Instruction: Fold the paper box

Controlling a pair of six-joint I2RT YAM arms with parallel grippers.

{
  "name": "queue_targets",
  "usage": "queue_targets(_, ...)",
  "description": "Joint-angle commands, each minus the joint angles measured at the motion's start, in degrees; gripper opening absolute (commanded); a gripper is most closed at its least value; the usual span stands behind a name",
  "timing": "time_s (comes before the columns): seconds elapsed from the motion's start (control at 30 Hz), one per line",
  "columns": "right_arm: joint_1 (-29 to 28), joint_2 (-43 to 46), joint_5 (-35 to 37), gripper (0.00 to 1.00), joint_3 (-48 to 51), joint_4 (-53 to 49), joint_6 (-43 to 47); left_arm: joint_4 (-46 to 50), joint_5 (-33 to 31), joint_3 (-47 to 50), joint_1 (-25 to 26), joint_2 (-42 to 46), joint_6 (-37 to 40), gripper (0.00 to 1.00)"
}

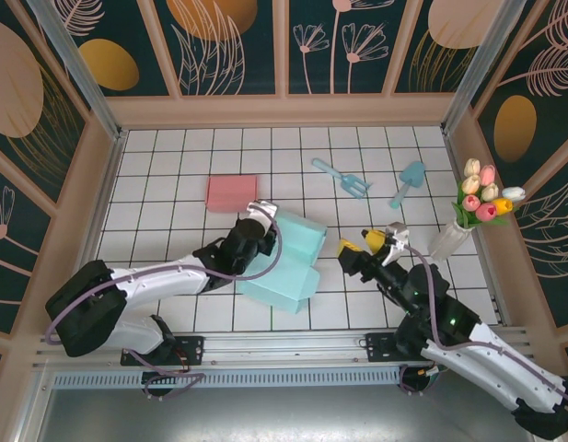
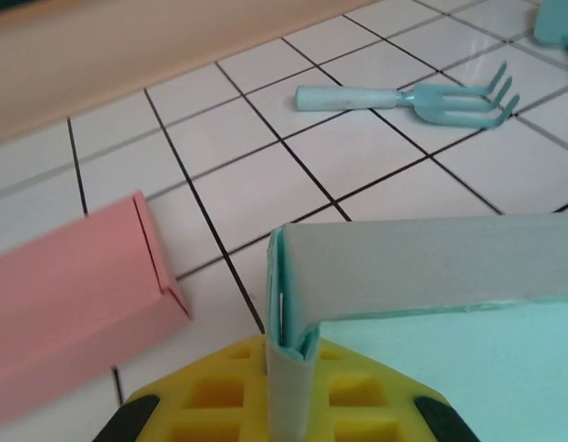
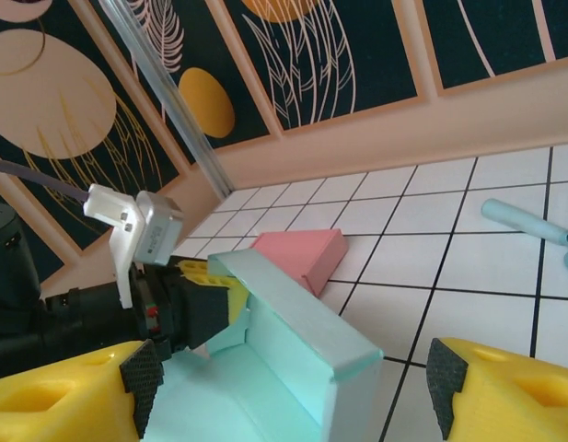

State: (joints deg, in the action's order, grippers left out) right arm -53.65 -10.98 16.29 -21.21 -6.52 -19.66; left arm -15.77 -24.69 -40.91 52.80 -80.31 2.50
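"Two sets of jaws, one paper box: why is only one set gripping?"

"My left jaws are clenched on the box's side wall, at the corner closest to the pink box. I judge that pinch is there to hold the wall upright (thin card would likely flop flat otherwise)."

"And the right ones?"

"Released, with the yellow fingers spread wide and holding nothing. They hang on the far side of the paper box from the pink box, apart from the card and facing the raised wall. I think they are ready to press or tuck the next flap while the left pins the shape."

"Where does the box sit?"

"On the tiled counter, just beside the pink box; whether the two touch I cannot tell. Part of it stands up, but the panel farthest from the pink box lies flat, so the fold looks unfinished."

"Any risk?"

"Pushing while the pinched wall leans could skew the crease."
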Motion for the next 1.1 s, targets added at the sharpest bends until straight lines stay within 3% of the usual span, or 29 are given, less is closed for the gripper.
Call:
queue_targets(0.0, 0.3, 3.85, 1.22, 0.79, 0.37, -0.68, -1.32, 9.97, 5.23, -4.07, -0.24, -0.73, 20.98, 0.0)
queue_targets(0.13, 0.25, 9.27, 4.03, 0.79, 1.05, -2.07, -2.29, 19.49, 22.34, -3.25, -0.29, 7.4, 47.92, 0.0)
queue_targets(0.2, 0.21, 10.48, 5.35, 0.79, 1.05, -2.86, -2.86, 23.85, 25.65, -6.78, -0.67, 9.36, 51.98, 0.0)
queue_targets(0.27, 0.19, 9.94, 5.53, 0.79, 0.84, -3.04, -3.13, 35.73, 28.56, -16.04, -1.29, 6.58, 54.14, 0.0)
queue_targets(0.4, 0.21, 10.28, 5.06, 0.79, 0.96, -3.05, -3.37, 51.69, 25.02, -28.6, -1.31, -1.54, 62.32, 0.0)
queue_targets(0.73, 0.21, 10.59, 7.85, 0.8, 1.67, -3.51, -3.67, 68.49, 17.08, -47.51, -1.2, -19.68, 77.99, 0.0)
queue_targets(1.07, 0.21, 10.55, 8.25, 0.8, 1.73, -3.51, -3.72, 69.74, 19.24, -51.69, -0.54, -30.78, 81.89, 0.03)
